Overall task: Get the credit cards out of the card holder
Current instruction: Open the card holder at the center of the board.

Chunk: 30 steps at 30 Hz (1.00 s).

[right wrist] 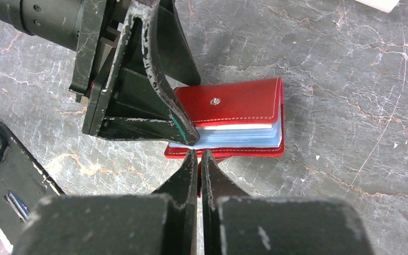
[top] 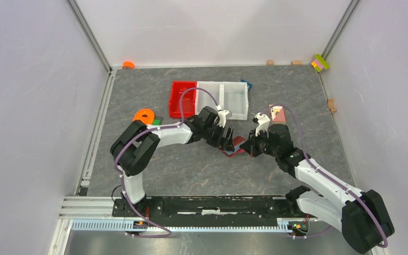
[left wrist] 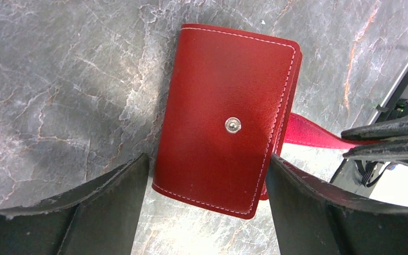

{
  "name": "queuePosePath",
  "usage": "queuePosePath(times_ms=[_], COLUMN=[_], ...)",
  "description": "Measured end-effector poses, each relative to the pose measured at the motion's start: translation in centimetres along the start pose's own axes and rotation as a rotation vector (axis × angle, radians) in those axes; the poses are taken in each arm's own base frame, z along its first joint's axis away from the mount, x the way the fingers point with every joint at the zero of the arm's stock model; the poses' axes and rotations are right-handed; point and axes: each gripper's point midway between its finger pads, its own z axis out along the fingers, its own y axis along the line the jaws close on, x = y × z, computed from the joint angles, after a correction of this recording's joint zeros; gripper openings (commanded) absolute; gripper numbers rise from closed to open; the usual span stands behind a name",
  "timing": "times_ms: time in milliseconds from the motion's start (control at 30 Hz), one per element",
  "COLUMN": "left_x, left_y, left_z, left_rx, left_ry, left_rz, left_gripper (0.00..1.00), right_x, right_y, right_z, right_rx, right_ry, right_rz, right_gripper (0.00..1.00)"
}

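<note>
The dark red card holder lies on the grey table with its snap cover up. It also shows in the top view. My left gripper is open, with one finger on each side of the holder's near end. My right gripper is shut on the holder's red snap tab at the lower cover's edge. In the right wrist view the holder gapes slightly and shows a stack of pale blue and white edges. No separate credit card is visible.
A bright red bin and a white two-part bin stand just behind the grippers. A pink-and-white patterned card lies to the right of them. An orange ring lies to the left. Walls enclose the table.
</note>
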Motion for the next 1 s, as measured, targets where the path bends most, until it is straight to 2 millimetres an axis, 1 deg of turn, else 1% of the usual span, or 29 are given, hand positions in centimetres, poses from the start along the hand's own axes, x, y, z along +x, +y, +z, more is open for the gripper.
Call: queuePosePath(times_ms=[33, 67, 200, 300, 367, 400, 500, 533, 567, 600, 667, 733, 867, 900, 1000], left_x=[0.0, -0.1, -0.4, 0.1, 0.2, 0.2, 0.2, 0.2, 0.2, 0.3, 0.4, 0.5, 0.6, 0.6, 0.5], left_y=[0.0, 0.1, 0.3, 0.7, 0.9, 0.9, 1.0, 1.0, 1.0, 1.0, 1.2, 1.3, 1.2, 1.1, 0.9], left_z=[0.1, 0.2, 0.7, 0.8, 0.7, 0.7, 0.7, 0.7, 0.7, 0.7, 0.7, 0.7, 0.6, 0.6, 0.5], left_rx=[-0.003, -0.005, -0.013, -0.028, -0.038, -0.04, -0.038, -0.036, -0.031, -0.023, -0.011, 0.005, 0.043, 0.056, 0.085], left_ry=[0.008, 0.014, 0.03, 0.047, 0.051, 0.05, 0.05, 0.048, 0.048, 0.046, 0.04, 0.034, 0.018, 0.013, 0.004], left_rz=[-0.001, -0.002, 0.001, -0.003, -0.003, -0.003, -0.005, -0.006, -0.008, -0.009, -0.018, -0.028, -0.062, -0.074, -0.11], left_gripper=[0.81, 0.77, 0.52, 0.4, 0.35, 0.33, 0.33, 0.33, 0.33, 0.33, 0.33, 0.32, 0.29, 0.27, 0.23], right_x=[0.0, 0.1, 0.1, 0.2, 0.4, 0.4, 0.5, 0.6, 0.7, 0.7, 0.7, 0.9, 1.0, 1.1, 1.7], right_y=[0.0, -0.1, -0.9, -1.7, -2.1, -2.3, -3.0, -3.3, -3.6, -4.0, -4.7, -5.3, -6.0, -6.0, -6.2], right_z=[0.0, 0.0, -0.1, -0.3, -0.4, -0.5, -0.7, -0.8, -0.9, -0.9, -1.0, -1.1, -1.2, -1.2, -1.1], right_rx=[0.001, 0.005, 0.056, 0.102, 0.127, 0.138, 0.178, 0.195, 0.216, 0.238, 0.282, 0.315, 0.357, 0.362, 0.373], right_ry=[0.001, 0.002, 0.011, 0.014, 0.017, 0.016, 0.021, 0.024, 0.028, 0.03, 0.035, 0.043, 0.038, 0.034, 0.03], right_rz=[0.0, 0.001, 0.006, 0.01, 0.012, 0.011, 0.011, 0.012, 0.013, 0.013, 0.018, 0.02, 0.045, 0.055, 0.098], right_gripper=[0.0, 0.0, 0.0, 0.0, 0.0, 0.0, 0.02, 0.08, 0.28, 0.39, 0.56, 0.77, 0.94, 0.96, 0.96])
